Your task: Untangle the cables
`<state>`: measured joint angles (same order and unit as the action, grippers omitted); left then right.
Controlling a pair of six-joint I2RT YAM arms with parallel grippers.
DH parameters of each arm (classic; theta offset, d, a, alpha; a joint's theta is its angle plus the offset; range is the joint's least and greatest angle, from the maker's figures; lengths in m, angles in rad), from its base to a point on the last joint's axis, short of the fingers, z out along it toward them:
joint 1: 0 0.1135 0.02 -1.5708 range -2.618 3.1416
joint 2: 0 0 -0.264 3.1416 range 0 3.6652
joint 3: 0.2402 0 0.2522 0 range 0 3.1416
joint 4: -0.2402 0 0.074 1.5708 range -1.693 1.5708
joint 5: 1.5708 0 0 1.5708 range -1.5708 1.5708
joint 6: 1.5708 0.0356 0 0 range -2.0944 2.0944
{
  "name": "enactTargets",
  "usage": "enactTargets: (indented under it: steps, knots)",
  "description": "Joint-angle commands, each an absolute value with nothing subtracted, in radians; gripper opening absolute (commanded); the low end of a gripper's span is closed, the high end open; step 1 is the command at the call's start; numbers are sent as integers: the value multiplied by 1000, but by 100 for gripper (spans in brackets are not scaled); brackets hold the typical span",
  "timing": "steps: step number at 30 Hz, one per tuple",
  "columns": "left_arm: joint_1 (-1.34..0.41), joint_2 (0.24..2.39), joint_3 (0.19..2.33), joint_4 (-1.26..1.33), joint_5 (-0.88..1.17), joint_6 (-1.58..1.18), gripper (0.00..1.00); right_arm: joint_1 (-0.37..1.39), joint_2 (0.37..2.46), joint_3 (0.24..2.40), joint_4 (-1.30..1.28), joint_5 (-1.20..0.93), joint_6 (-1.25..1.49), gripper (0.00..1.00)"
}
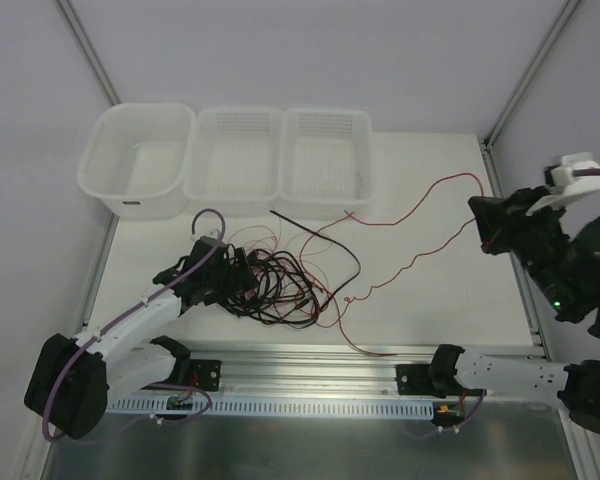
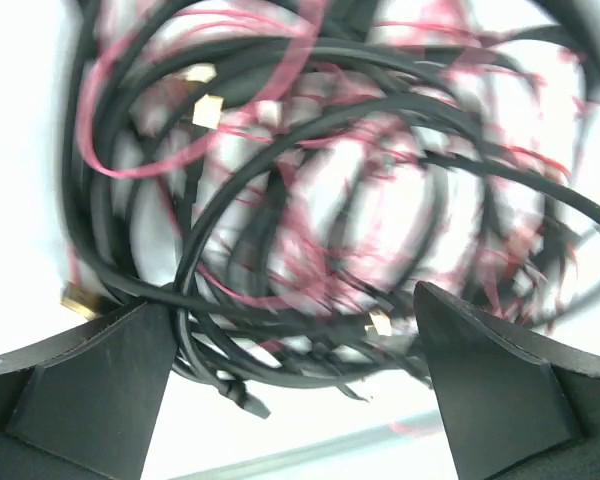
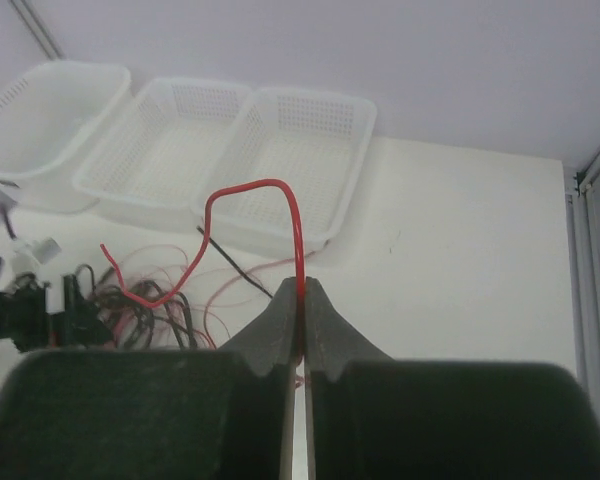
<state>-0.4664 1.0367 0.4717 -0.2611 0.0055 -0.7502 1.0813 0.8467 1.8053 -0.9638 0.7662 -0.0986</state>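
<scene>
1 red cable (image 3: 299, 240) is pinched in right claw (image 3: 301, 300); left claw (image 2: 295, 310) gapes around tangle (image 1: 275, 285).

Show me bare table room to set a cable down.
Free: front-right table, between the red wire and the front rail; also the strip right of the rightmost basket. Crowded: the cable tangle at the left gripper.

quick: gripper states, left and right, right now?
left gripper: open, astride the cable tangle.
right gripper: shut on a red cable.
</scene>
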Motion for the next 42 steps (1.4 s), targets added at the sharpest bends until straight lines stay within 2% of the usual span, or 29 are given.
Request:
enactTargets:
  steps: [1, 4, 7, 11, 16, 19, 24, 30, 42]
  knots:
    - [-486, 863, 548, -290, 92, -678, 99, 1072, 939, 1656, -965, 791, -89, 1]
    - [-497, 732, 603, -290, 172, -603, 99, 1013, 969, 1519, -947, 734, -22, 1]
    - [-515, 663, 653, -288, 263, -525, 99, 928, 982, 1439, -901, 583, 31, 1]
    - [-549, 676, 684, -285, 330, -433, 99, 819, 1021, 1428, -865, 488, 34, 1]
    - [-646, 804, 732, -252, 338, -402, 99, 654, 1109, 1372, -862, 396, 52, 1]
    - [-808, 915, 776, -201, 253, -350, 99, 577, 1121, 1350, -845, 344, 49, 1]
    - [-1026, 1191, 903, -175, 114, -230, 99, 435, 1132, 1468, -899, 281, 23, 1]
    - [-1100, 1441, 1028, -149, 28, -212, 99, 351, 1124, 1584, -957, 225, 15, 1]
    - [-1158, 1715, 1109, -31, 5, -288, 98, 264, 1088, 1707, -986, 172, 6, 1]
